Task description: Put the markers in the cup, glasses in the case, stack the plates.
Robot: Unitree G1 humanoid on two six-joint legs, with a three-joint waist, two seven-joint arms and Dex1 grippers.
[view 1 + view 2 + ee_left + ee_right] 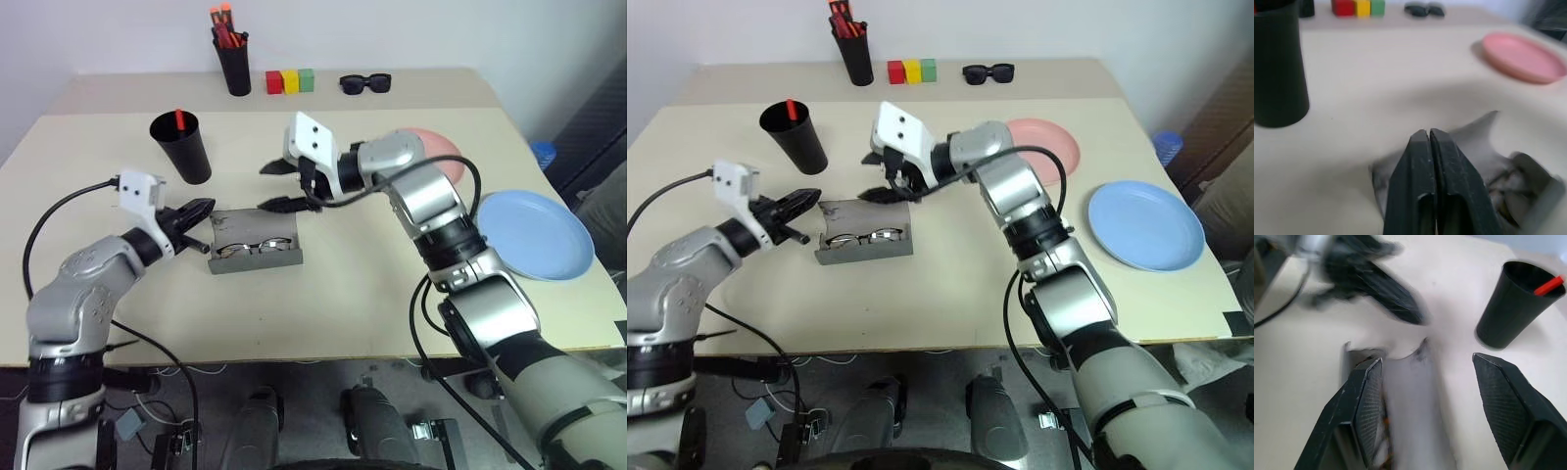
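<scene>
Lying lengthwise across the table (323, 323), grey case (257, 254) with glasses (250, 247) inside, flanked by closed, empty left gripper (201, 208) and part-open right gripper (277, 186), near upright cup (182, 147).

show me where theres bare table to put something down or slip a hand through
Free: the near strip in front of the case, across to the blue plate; also the band between the cup and the coloured blocks. Crowded: around the case, where the left gripper and right gripper meet.
</scene>
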